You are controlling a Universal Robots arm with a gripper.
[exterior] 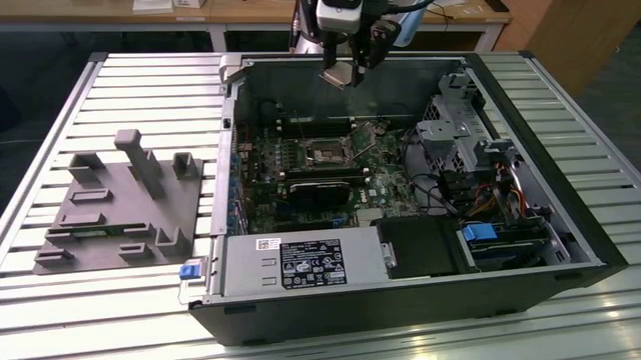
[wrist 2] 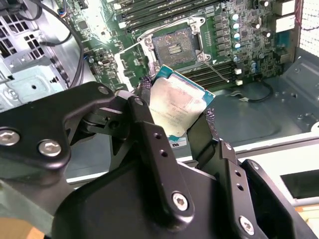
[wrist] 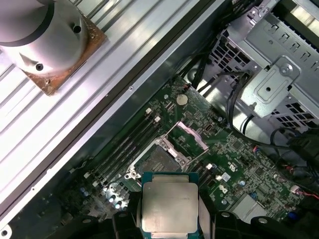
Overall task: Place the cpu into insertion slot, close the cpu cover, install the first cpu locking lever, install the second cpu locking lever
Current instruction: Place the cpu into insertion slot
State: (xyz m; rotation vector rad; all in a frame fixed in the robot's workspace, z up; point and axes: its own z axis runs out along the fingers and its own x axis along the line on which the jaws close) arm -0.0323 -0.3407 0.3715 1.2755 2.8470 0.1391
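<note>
Above the motherboard (wrist 2: 239, 50), the cpu (wrist 2: 174, 107) is clamped in the claw (wrist 2: 177, 102), well clear of the insertion slot (wrist 2: 175, 46) below.

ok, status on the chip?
Pincer shut on the chip, over the open case. Socket bare, cover up. No obstruction seen over it.

The work stands on a ribbed aluminium table (exterior: 130, 90) made of long silver slats, and light glares white off the slats along its near edge. Behind it is a pale wooden desk (exterior: 251, 13) on white legs (exterior: 215, 36). There is dark floor (exterior: 40, 52) underneath and a brown wooden panel (exterior: 576, 37) at the exterior view's right.
</note>
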